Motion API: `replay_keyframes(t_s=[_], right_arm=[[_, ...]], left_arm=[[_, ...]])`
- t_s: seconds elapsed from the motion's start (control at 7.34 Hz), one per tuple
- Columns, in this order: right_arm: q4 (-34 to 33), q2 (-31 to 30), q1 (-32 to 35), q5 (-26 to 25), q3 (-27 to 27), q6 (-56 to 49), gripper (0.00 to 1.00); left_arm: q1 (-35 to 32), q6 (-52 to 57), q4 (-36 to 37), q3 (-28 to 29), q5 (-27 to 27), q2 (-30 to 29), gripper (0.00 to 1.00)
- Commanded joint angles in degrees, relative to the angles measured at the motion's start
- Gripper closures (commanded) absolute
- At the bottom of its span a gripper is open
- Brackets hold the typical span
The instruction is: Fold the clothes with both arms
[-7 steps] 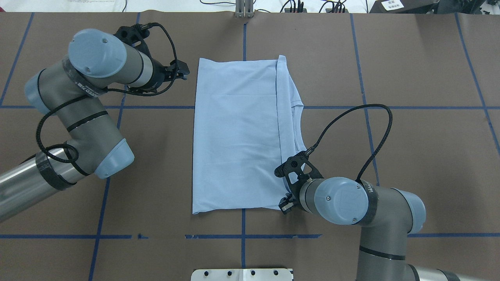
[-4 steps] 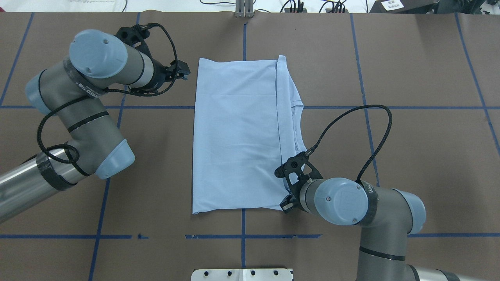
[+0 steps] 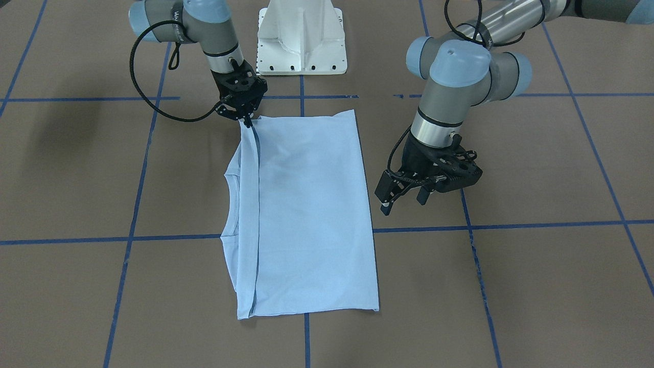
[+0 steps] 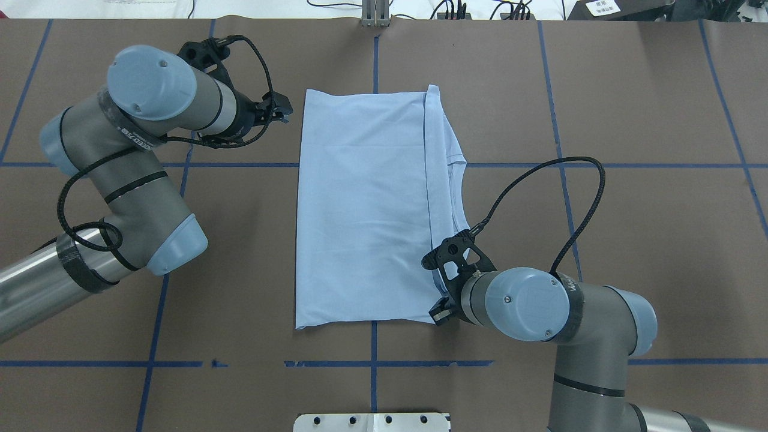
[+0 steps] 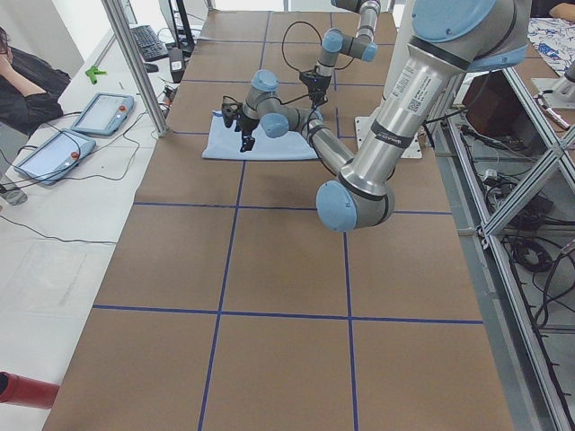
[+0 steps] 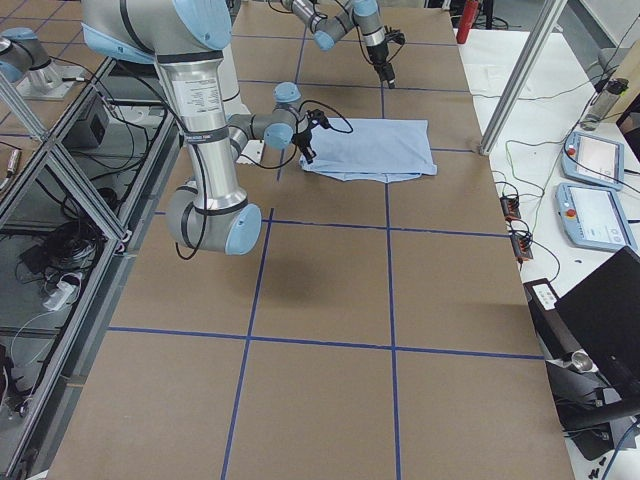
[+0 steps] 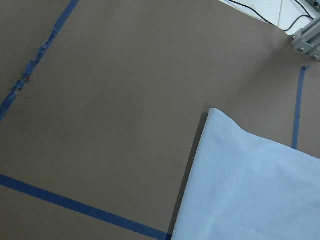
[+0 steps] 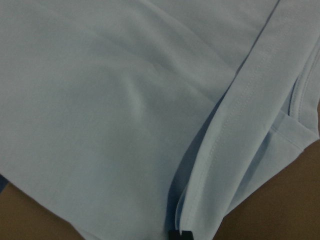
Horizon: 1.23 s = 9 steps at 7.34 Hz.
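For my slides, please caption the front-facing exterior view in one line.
Folded light-blue T-shirt on the brown table; right claw closed on its hem corner, left claw open beside it.

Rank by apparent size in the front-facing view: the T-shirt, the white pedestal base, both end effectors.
1. T-shirt
2. white pedestal base
3. left end effector and right end effector: the left looks larger but sits nearer the camera, so I leave them unranked.

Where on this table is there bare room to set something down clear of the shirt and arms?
Widest bare table lies far right, beyond the collar side of the T-shirt. Also near-left, between left arm and table edge. Crowded: right gripper at the shirt's near corner, left gripper beside its far corner.
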Motion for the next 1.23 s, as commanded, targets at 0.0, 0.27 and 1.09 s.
replay_keyframes(t_s=[0.0, 0.27, 1.09], right_arm=[[0.1, -0.9, 1.1, 1.2, 0.4, 0.0, 1.00], [0.1, -1.6, 1.6, 1.3, 0.7, 0.0, 1.00], [0.3, -14.5, 3.6, 6.6, 6.6, 8.2, 1.00]], left_arm=[[0.2, -0.1, -0.1, 0.0, 0.0, -0.1, 0.00], [0.3, -0.8, -0.1, -0.1, 0.1, -0.2, 0.00], [1.6, -1.9, -0.6, 0.7, 0.4, 0.3, 0.00]])
